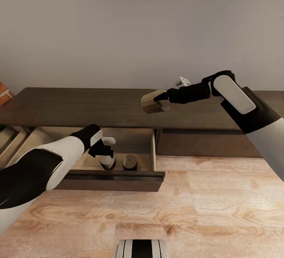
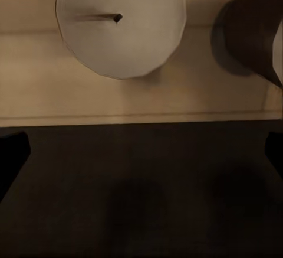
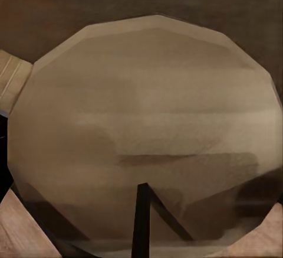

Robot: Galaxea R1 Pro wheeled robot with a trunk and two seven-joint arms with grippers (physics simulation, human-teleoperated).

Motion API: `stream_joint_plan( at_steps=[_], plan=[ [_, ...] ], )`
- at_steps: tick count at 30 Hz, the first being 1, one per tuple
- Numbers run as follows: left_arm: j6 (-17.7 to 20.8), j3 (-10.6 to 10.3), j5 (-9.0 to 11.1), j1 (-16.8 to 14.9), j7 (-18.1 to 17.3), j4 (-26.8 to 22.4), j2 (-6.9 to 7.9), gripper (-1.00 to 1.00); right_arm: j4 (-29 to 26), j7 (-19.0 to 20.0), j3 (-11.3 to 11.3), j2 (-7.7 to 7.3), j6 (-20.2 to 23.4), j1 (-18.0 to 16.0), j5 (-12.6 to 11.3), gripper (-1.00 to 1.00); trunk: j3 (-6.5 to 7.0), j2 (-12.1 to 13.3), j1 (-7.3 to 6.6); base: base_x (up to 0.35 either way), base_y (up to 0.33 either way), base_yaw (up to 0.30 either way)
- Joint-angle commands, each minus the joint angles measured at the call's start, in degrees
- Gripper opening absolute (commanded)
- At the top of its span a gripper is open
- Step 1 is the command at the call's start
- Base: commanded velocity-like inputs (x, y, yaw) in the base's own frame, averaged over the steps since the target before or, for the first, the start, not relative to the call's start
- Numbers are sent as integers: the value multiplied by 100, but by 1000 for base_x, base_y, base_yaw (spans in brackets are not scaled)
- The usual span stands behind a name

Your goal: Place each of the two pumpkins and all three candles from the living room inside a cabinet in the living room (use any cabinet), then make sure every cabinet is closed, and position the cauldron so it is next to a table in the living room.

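Right gripper (image 1: 162,97) clamped on a tan candle (image 1: 154,102), held tilted above the top of the long dark cabinet (image 1: 79,106), its round face close up to the right wrist camera (image 3: 147,146). From there, down and toward the robot's left: the open drawer (image 1: 152,147), pale inside, pulled out over the wooden floor (image 1: 221,206). So the carried candle lies above and to the right of the drawer's opening, roughly over its right wall, and probably needs to travel left, nearer the robot, and down to land inside. Left gripper (image 1: 105,147) already low in that drawer, fingers apart by the look of the left wrist view, gripping nothing; just beneath it a pale candle (image 2: 121,25), standing upright with its wick showing. Beside that, a second candle (image 1: 129,162), darker in shadow, also upright on the drawer floor. Free space seemingly toward the drawer's back and right side, nearest the right arm.
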Motion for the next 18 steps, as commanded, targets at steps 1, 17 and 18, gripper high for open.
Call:
stream_joint_plan(
  at_steps=[1, 17, 18],
  plan=[
    [13, -48, 56, -5, 5, 5, -3, 100, -7, -58, 13, -6, 0, -7, -63, -100, -5, -2, -2, -42, 0, 0],
    [21, -52, 57, -5, -29, -30, -13, 100, 87, -58, 5, -6, 0, -6, -63, -100, 239, 13, -30, -4, 0, 0],
    [21, -51, 57, -5, -29, -31, -16, 100, 101, -58, 5, -6, 0, -5, -63, -100, 261, 14, -33, 0, 0, 0]
  ],
)
